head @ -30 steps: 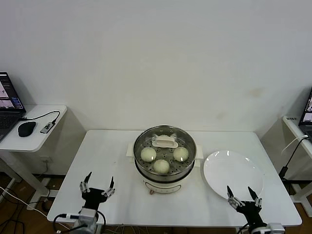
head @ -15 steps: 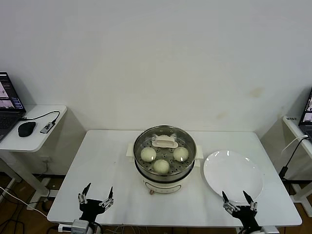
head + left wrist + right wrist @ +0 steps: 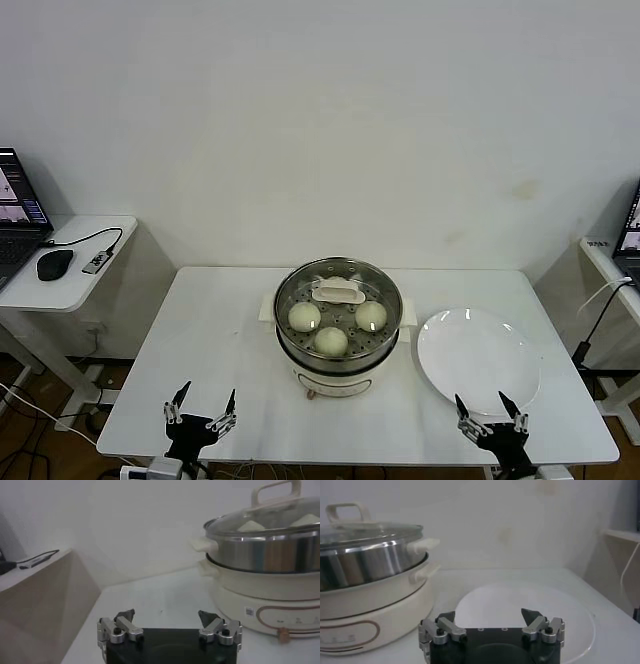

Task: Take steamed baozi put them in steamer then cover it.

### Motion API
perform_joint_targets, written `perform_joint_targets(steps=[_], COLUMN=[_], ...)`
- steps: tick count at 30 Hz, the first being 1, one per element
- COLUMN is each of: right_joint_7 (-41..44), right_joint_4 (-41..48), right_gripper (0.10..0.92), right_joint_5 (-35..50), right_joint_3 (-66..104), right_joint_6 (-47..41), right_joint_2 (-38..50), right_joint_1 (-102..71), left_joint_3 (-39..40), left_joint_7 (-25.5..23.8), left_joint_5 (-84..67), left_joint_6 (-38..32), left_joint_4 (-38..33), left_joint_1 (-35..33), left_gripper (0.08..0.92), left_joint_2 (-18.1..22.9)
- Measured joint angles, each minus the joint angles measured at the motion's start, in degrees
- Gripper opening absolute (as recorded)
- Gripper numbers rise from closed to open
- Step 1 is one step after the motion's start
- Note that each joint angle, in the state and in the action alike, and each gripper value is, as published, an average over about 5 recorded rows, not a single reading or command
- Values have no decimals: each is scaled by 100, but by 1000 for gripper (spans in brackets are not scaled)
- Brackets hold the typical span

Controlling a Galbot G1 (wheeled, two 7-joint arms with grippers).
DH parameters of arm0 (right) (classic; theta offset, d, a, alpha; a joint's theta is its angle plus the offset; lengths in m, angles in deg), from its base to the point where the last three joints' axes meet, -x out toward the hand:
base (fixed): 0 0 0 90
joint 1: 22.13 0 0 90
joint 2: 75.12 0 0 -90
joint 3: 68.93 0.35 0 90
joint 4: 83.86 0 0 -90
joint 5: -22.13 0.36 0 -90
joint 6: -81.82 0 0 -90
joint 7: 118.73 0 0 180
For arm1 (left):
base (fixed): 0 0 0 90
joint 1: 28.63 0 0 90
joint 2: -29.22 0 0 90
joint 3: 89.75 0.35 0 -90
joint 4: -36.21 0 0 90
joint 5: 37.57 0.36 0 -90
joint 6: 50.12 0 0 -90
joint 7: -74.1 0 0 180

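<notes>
The steamer (image 3: pixel 338 363) stands at the middle of the table on its cream base. The cover (image 3: pixel 345 308) lies on it, its beige handle (image 3: pixel 338 293) towards the back. Three baozi (image 3: pixel 304 317) (image 3: pixel 331 341) (image 3: pixel 371 316) show through the glass; a fourth is partly visible beneath the handle. My left gripper (image 3: pixel 203 400) is open and empty at the table's front left edge. My right gripper (image 3: pixel 482 405) is open and empty at the front right edge, just before the plate. The left wrist view shows the left gripper (image 3: pixel 166 615) facing the covered steamer (image 3: pixel 260 552). The right wrist view shows the right gripper (image 3: pixel 488 614) and the steamer (image 3: pixel 365 562).
An empty white plate (image 3: pixel 478 358) lies right of the steamer and also shows in the right wrist view (image 3: pixel 520 597). A side table (image 3: pixel 70 270) with a mouse and a laptop stands at the left. Another side table (image 3: pixel 610 270) stands at the right.
Both grippers have drawn back and down towards the table's front edge since a second ago. The steamer, cover and plate have not moved.
</notes>
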Motion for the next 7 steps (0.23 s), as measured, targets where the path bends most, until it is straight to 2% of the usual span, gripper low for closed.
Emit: perform_joint_targets(steps=[7], right_joint_7=[51], right_joint_4=[-3], right_gripper=[823], right_joint_5=[-87], right_joint_3=[44], right_joint_6=[-1], right_joint_2=[-36], right_joint_1=[-11], left_joint_3=[2], left_joint_7=[-8], left_joint_5=[34], left_joint_6=[-28], left_joint_4=[5], left_joint_1=[1], left_gripper=[823], left_joint_2=[12])
